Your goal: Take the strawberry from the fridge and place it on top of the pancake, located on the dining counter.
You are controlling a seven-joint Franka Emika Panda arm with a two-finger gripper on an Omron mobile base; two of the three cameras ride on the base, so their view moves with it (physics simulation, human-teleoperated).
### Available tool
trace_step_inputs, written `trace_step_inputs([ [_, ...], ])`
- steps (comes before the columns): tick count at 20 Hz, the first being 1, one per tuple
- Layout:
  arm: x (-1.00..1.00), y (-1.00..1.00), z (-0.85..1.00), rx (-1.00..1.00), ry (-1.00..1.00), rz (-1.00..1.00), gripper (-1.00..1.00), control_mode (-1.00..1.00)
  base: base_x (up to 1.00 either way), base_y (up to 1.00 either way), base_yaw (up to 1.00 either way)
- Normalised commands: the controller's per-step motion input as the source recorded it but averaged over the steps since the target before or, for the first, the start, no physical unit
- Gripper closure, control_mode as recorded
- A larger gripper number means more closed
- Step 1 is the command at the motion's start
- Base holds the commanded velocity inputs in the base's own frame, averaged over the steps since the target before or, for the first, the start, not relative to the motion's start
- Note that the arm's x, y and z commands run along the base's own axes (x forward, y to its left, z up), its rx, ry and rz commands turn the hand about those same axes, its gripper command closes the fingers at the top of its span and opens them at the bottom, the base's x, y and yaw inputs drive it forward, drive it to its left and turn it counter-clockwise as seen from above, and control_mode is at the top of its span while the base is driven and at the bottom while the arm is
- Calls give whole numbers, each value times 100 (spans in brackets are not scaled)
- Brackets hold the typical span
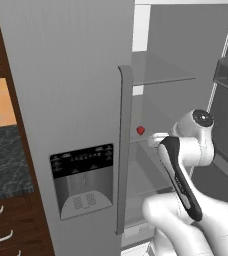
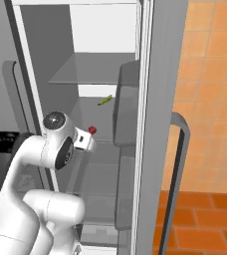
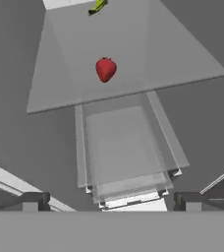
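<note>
Strawberry on glass shelf in fridge; jaws spread wide, apparently short of it.

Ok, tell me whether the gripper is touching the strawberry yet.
Apart. In the hand view the strawberry sits on the glass shelf, well ahead of the open gripper, with bare shelf between them.

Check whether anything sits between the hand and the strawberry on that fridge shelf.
Nothing visible does. The open hand faces the strawberry, near the front of its glass shelf; the small yellow-green fruit lies behind it.
</note>
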Motion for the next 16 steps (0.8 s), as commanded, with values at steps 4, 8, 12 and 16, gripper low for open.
trace_step_inputs([
  [4, 98, 0, 0, 11, 2, 2, -100, -100, 0, 0, 0],
  [8, 81, 5, 0, 2, 0, 0, -100, -100, 0, 0, 0],
  [12, 88, 2, -1, 1, 9, 0, -100, -100, 0, 0, 0],
  [16, 43, -7, 0, 1, 21, 0, -100, -100, 0, 0, 0],
])
